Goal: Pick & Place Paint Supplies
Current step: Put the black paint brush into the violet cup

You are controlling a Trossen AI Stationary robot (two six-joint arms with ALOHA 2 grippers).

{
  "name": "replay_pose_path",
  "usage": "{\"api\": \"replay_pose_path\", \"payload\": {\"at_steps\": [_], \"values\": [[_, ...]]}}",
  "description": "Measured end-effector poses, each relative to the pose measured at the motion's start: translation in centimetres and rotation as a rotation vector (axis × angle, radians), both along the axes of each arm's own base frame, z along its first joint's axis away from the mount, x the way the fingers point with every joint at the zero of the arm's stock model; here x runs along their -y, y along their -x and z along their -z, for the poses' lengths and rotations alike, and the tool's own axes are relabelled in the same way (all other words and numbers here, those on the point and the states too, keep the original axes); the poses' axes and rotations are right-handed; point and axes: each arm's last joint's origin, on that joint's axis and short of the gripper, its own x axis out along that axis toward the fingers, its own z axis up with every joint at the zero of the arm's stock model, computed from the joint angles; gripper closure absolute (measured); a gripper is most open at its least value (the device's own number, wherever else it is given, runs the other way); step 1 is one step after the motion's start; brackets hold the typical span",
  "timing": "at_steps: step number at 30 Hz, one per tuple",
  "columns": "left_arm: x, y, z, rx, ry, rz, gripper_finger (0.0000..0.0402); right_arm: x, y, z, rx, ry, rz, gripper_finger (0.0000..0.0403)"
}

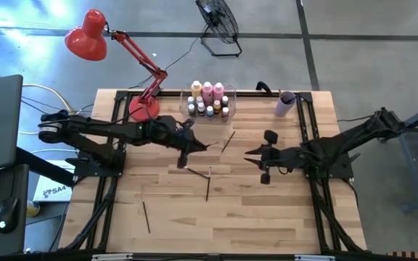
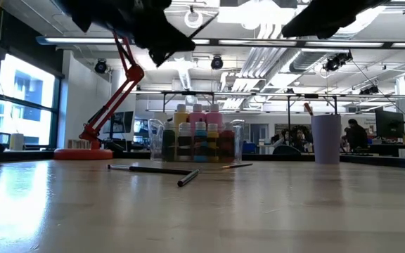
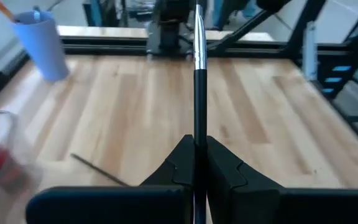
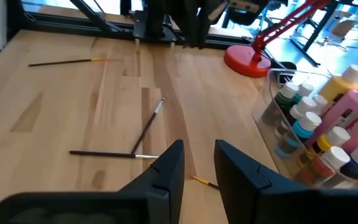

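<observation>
My left gripper (image 1: pixel 189 147) hovers over the table's middle, in front of the clear bin (image 1: pixel 209 101), and is shut on a dark paintbrush (image 3: pixel 199 81). The bin holds pink and yellow-orange paint bottles (image 4: pixel 347 106) and small white-capped bottles (image 4: pixel 303 124). My right gripper (image 1: pixel 255 156) hangs above the table right of centre, open, with nothing between its fingers (image 4: pixel 166 168). Loose paintbrushes lie flat on the wood (image 1: pixel 227 141), (image 1: pixel 198 172), (image 1: pixel 208 185), (image 1: pixel 146 216). The lilac cup (image 1: pixel 285 104) stands at the far right. My left gripper pinches the paintbrush's dark handle (image 3: pixel 199 142) between its two fingers. The brush juts out past the fingertips, its metal ferrule (image 3: pixel 199 56) away from the gripper, and it is lifted clear of the table.
A red desk lamp has its base (image 1: pixel 144 109) at the table's far left, beside the bin. Black frame rails (image 1: pixel 307 116) run along the table's sides and far edge. Bare wood lies toward the near edge (image 1: pixel 216 232).
</observation>
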Motion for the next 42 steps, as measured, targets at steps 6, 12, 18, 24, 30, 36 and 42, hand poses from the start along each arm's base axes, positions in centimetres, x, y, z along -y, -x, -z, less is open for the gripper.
{"api": "replay_pose_path", "payload": {"at_steps": [6,12,18,24,30,36,42], "values": [[-2.3,0.3,0.1,0.044,-0.114,-0.047,0.0394,0.4,-0.2,0.1,0.007,-0.042,0.039,0.0323],[-4.1,0.5,-0.6,0.121,-0.09,-0.061,0.0394,0.7,-0.2,0.1,0.034,-0.145,0.101,0.0323],[-4.0,0.4,-0.9,0.148,-0.08,-0.04,0.0394,0.7,-0.2,0.1,0.045,-0.189,0.121,0.0323],[-4.0,0.3,-0.7,0.14,-0.085,-0.037,0.0394,1.4,-0.7,-0.7,0.13,-0.219,0.159,0.0323],[-4.0,0.3,-0.6,0.134,-0.085,-0.037,0.0394,2.6,-2.3,-1.2,0.263,-0.255,0.21,0.0323],[-4.0,0.3,-0.6,0.134,-0.084,-0.037,0.0394,4.0,-3.5,0.1,0.219,-0.227,0.274,0.0323],[-4.0,0.3,-0.6,0.134,-0.08,-0.038,0.0394,4.5,-4.2,0.9,0.188,-0.216,0.298,0.0323]]}}
